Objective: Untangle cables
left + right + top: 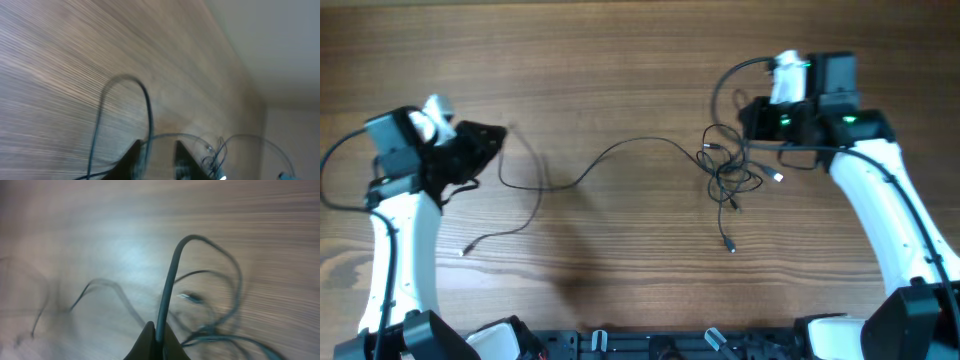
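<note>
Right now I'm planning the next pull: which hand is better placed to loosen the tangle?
Right: the right hand grips a cable strand beside the tangle; the left hand sits far along the slack cable.

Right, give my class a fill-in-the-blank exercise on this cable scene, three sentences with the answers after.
1. The tangle lies on the robot's ___ side.
2. The right pincer is shut on a ___.
3. The table has a top of ___ grain.

Missing words: right; cable; wood.
</note>
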`<action>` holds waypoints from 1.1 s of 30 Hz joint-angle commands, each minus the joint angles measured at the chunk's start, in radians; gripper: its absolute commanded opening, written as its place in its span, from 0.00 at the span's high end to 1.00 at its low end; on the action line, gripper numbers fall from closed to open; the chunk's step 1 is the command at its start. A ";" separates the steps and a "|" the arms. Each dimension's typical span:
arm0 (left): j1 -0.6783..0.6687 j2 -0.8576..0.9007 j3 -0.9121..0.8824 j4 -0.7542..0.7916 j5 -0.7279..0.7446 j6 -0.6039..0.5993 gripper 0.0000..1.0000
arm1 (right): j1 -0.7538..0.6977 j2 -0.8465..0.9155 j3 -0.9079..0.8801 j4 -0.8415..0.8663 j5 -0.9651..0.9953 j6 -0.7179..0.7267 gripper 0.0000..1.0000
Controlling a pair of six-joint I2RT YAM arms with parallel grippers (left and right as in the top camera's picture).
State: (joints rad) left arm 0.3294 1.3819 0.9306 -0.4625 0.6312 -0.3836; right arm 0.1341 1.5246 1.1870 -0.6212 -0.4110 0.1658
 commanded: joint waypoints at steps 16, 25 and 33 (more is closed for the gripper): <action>-0.182 0.014 0.019 0.013 -0.211 -0.148 0.00 | 0.407 0.140 -0.003 -0.025 -0.316 -0.387 0.00; -0.181 0.014 0.019 0.005 -0.248 -0.158 0.00 | 0.513 0.192 -0.002 0.494 -0.227 0.102 0.00; -0.182 0.014 0.019 -0.063 -0.222 -0.253 0.00 | 0.430 0.227 0.060 0.287 0.364 0.119 0.00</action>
State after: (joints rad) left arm 0.1505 1.3838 0.9314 -0.5079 0.3973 -0.6006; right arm 0.6357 1.7550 1.1828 -0.2955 -0.2241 0.3210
